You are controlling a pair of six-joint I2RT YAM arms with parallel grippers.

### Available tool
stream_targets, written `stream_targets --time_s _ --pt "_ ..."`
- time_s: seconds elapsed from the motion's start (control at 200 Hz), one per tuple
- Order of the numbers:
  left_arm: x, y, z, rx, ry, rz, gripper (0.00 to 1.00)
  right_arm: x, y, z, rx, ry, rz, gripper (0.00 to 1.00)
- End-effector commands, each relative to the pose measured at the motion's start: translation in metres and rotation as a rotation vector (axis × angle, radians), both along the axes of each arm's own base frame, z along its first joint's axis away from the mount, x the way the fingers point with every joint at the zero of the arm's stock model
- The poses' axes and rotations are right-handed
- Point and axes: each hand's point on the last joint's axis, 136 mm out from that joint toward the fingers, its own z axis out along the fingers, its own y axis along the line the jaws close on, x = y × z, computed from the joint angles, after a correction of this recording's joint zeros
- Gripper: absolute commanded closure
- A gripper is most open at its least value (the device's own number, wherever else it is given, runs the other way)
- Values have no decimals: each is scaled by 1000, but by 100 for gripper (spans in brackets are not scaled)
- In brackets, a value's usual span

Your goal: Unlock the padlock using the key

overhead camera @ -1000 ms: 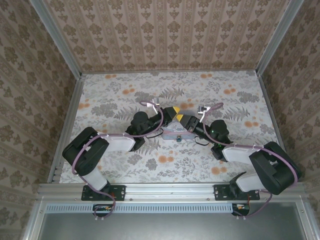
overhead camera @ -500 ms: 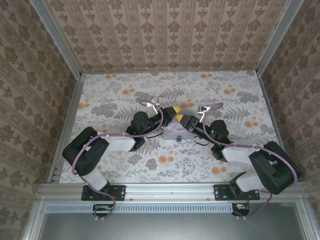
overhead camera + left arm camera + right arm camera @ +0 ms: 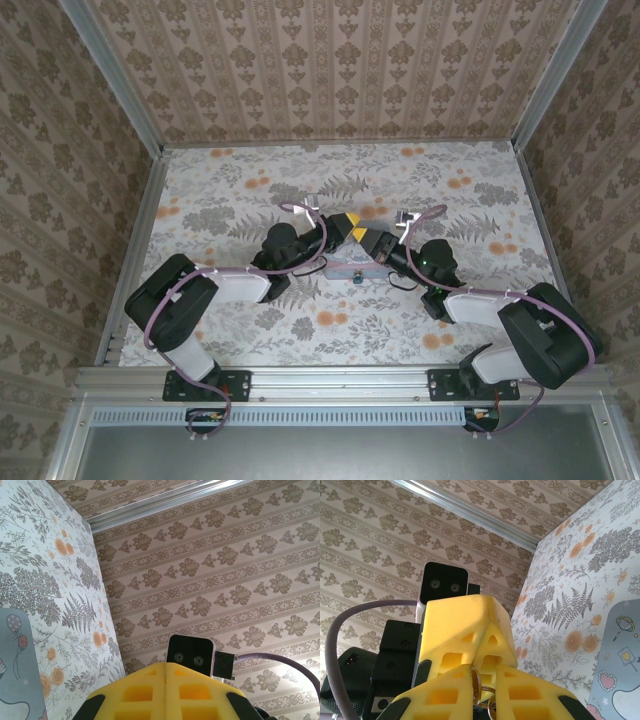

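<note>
Very little moves in the top view over the last second. Both arms stay hunched over the tin [image 3: 345, 268] in the middle of the table [image 3: 230, 190], and the right gripper [image 3: 482, 677] has stayed close to the left gripper [image 3: 165, 672], just above the tin's far edge. The real change is at the right gripper's fingers, which have drawn in. In the right wrist view they now stand almost together, with the metal key ring [image 3: 477, 687] caught in the narrow gap between them and a second loop hanging just below. The key's blade cannot be made out there.

The left gripper is fully closed, its two yellow fingers pressed flat together. Its own view shows nothing between them. From the right wrist its tip points down at the ring, but whether it touches or pinches anything there cannot be told.

The padlock [image 3: 357, 279] appears as a small bluish speck at the tin's near edge, on the side towards the arm bases. It lies apart from both sets of fingers, and it is too small to tell whether its shackle is closed.

For the task, this looks like the moment the right gripper secures the key by its ring, perhaps taking it over from the left. The lock itself seems not yet approached. A grip on a loose ring rather than on the key may let the key swing, which would make aiming at the keyhole harder.
</note>
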Motion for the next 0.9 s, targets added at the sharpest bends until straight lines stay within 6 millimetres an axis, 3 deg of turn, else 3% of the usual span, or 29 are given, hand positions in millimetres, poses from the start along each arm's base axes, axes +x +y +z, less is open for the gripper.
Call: stream_targets --time_s 0.0,0.345,0.48,0.55,0.625,0.71,0.895 --pt "-3 0 11 -14 -49 2 100 7 -3 6 10 -3 -34 100" --pt "-6 11 26 -11 -98 34 100 8 -9 -9 5 42 -62 100" --pt "-8 9 28 1 -106 27 100 7 -7 -4 13 27 -52 100" --pt "-9 9 27 10 -103 23 100 8 -8 -4 15 30 -59 71" --pt "-9 8 25 15 -102 21 100 8 -8 -2 15 23 -60 57" --pt "-9 8 24 18 -99 19 100 8 -10 2 14 9 -63 53" --pt "-9 8 24 24 -98 19 100 7 -15 8 13 -11 -72 55"
